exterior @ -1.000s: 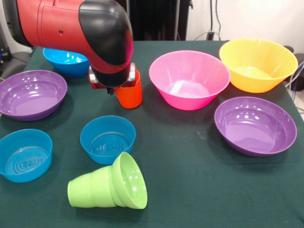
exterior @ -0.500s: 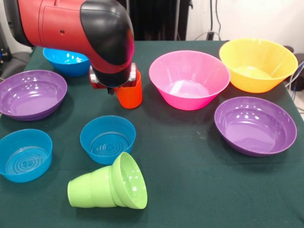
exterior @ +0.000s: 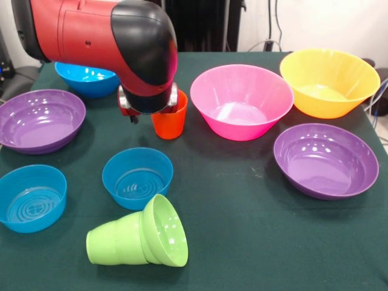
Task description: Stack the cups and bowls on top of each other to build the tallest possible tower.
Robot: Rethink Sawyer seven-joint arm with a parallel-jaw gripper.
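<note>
The orange cup [exterior: 169, 123] stands upright on the green cloth, just left of the large pink bowl [exterior: 241, 100]. My gripper [exterior: 149, 102] hangs right at the cup's rim, mostly hidden behind the red and black arm [exterior: 103, 36], and is not holding the cup. A yellow-orange bowl [exterior: 329, 82] sits at the back right. Purple bowls lie at the right [exterior: 325, 159] and left [exterior: 39, 119]. Blue bowls sit at the back left [exterior: 83, 77], centre [exterior: 137, 177] and front left [exterior: 31, 197]. The lime green cup [exterior: 115, 244] lies on its side, with the small green bowl [exterior: 165, 230] around its mouth end.
All pieces rest on a dark green tablecloth [exterior: 242, 230]. The bulky arm covers the back left of the table. Cables and a dark stand show behind the table's far edge.
The arm has shifted a little to the right. The orange cup now shows slightly further right, with more of its rim in sight.
</note>
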